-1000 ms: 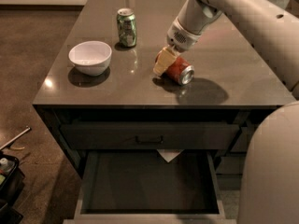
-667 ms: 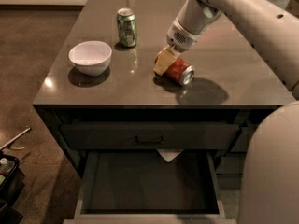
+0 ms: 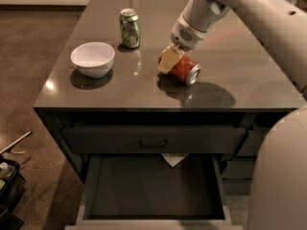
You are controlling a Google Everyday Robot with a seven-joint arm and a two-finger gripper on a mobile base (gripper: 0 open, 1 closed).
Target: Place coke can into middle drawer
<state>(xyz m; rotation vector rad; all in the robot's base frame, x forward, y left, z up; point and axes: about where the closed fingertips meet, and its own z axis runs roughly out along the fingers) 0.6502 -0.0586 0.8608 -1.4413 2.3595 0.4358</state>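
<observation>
jaws are at the coke can (image 3: pixel 184 70), and clamp it; gripper (image 3: pixel 170 63) meets the can lying sideways on the countertop (image 3: pixel 244 71), above the open middle drawer (image 3: pixel 153 188). likely light, thin-walled, slick, rolls: grasp across its body

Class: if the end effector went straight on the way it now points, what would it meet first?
The end effector points down at the coke can lying on its side on the countertop, clamping it; so the can first.
</observation>
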